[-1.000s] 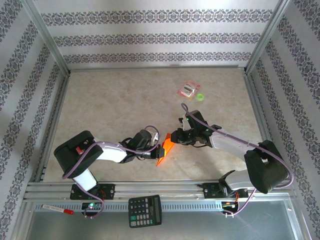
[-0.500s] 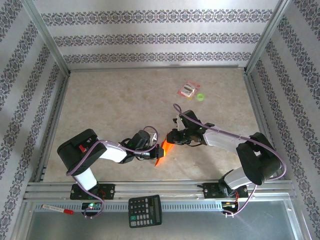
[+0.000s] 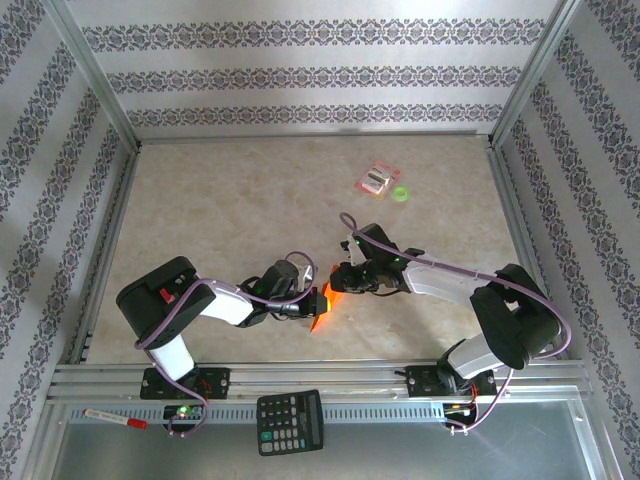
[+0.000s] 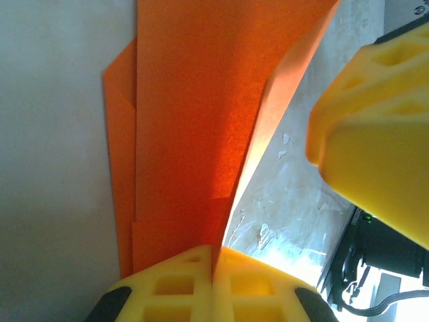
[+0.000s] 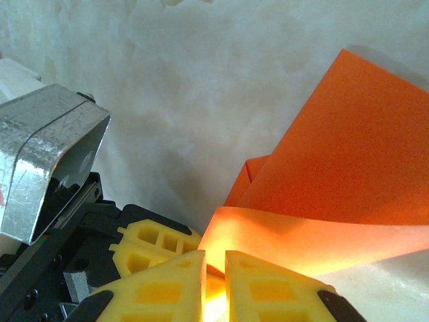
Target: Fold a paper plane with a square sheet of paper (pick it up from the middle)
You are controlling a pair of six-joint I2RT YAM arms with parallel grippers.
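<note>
Orange paper gripped by the left yellow-padded claw. The left claw (image 4: pixel 213 261) is clenched on the folded edge of the square sheet of paper (image 4: pixel 181 121); the right claw (image 5: pixel 214 268) is part open at a raised flap of it. The sheet is seen at the near middle of the surface (image 3: pixel 250 210). A wing fold is judged in hand; next, the flap must be laid over and pressed along the crease.

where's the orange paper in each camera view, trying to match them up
Top external: the orange paper sits low in the centre, where the two arms meet.
Left wrist: the paper fills the upper middle, rising from the left gripper.
Right wrist: the paper takes the right half, fanning out from the right gripper.
Shared landmark: the yellow fingers at it.
</note>
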